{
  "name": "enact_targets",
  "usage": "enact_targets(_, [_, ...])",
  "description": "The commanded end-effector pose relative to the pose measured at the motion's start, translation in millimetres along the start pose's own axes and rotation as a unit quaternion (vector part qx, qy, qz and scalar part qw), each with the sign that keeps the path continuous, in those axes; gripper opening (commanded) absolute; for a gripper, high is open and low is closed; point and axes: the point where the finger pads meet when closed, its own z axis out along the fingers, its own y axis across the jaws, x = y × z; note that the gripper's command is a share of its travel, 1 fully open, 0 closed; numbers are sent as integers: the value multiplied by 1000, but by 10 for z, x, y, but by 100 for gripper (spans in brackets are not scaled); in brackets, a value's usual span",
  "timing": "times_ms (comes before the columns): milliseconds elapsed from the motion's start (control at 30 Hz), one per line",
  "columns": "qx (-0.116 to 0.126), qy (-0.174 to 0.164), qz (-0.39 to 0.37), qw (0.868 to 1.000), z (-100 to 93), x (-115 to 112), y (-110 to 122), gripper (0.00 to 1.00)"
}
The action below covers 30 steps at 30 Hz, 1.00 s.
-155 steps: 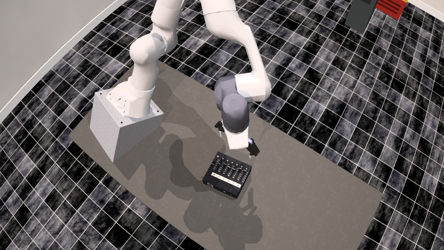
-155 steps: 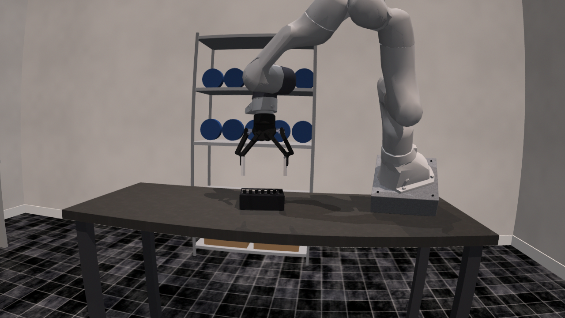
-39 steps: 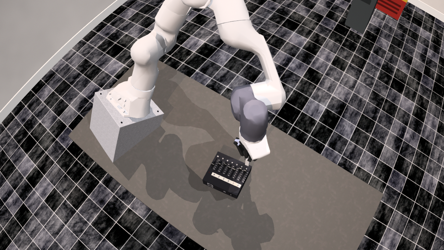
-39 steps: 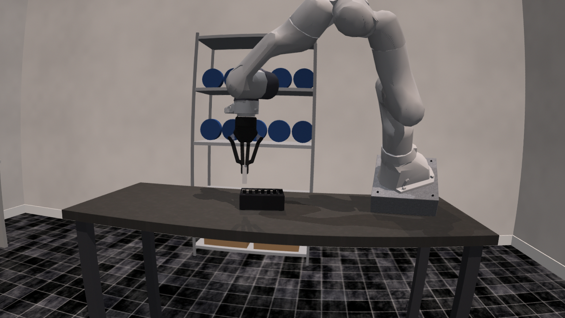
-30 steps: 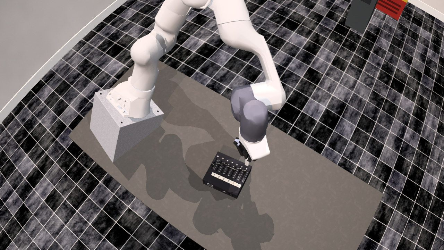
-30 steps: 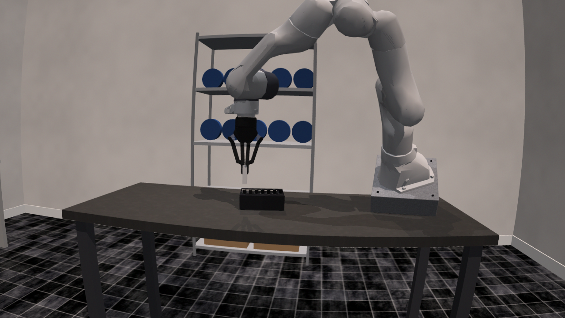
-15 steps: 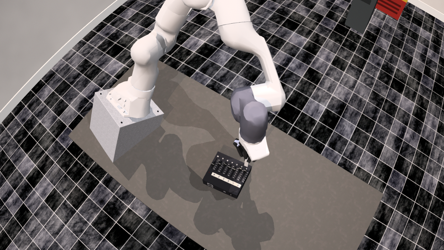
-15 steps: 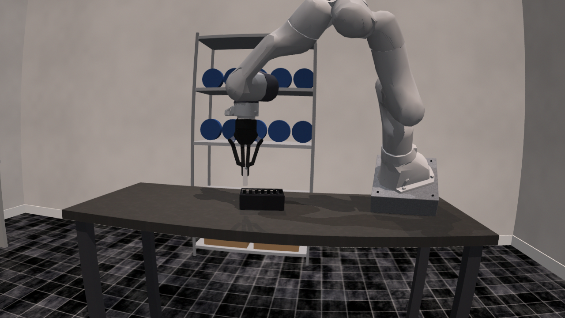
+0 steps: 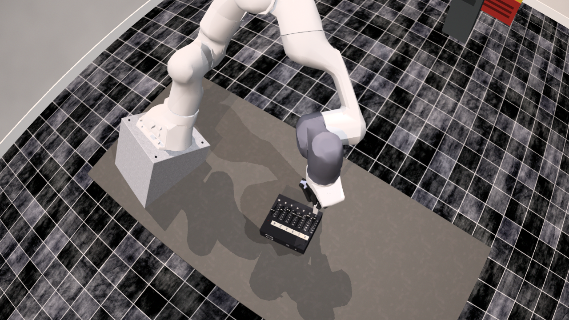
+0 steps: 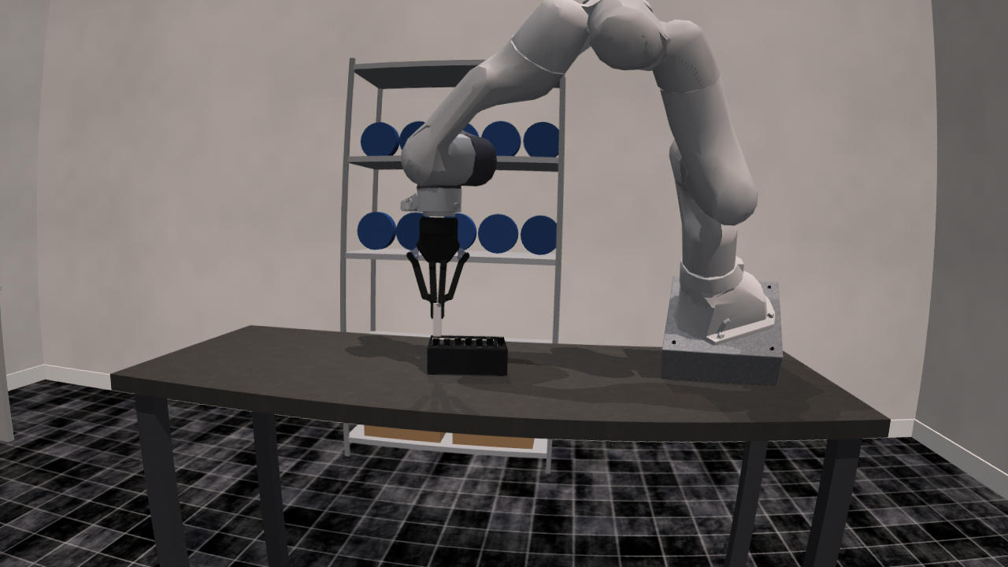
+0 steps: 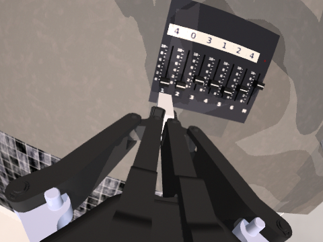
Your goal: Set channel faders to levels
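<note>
Wrist view: the closed claw (image 9: 315,210) (image 10: 436,334) (image 11: 162,103), gripping nothing, points at the near edge of the lighting desk (image 9: 283,234) (image 10: 467,357) (image 11: 222,27) on the worktop (image 9: 390,238) (image 10: 295,373). Excess downward travel could jam the tips or shift the desk. Tape (image 9: 289,230) (image 11: 213,42) reads 4, 0, 3, 1, 2, 4.

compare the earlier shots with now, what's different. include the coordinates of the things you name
The gripper (image 9: 316,206) (image 10: 437,316) (image 11: 162,103) was spread open; now its fingers are shut on nothing. It has moved across to the channel 1 end of the desk (image 9: 284,242) (image 10: 467,357) (image 11: 222,17) and come down close to it. The desk stayed put, standing on the table (image 9: 398,254) (image 10: 282,373) (image 11: 84,67); no fader shift shows.
</note>
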Motion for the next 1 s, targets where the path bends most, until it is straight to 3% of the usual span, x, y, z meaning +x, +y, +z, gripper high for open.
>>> enact_targets(0, [4, 1, -3, 1000, 14, -2, -29, 0])
enact_targets(967, [4, 1, -3, 1000, 58, -2, -31, 0])
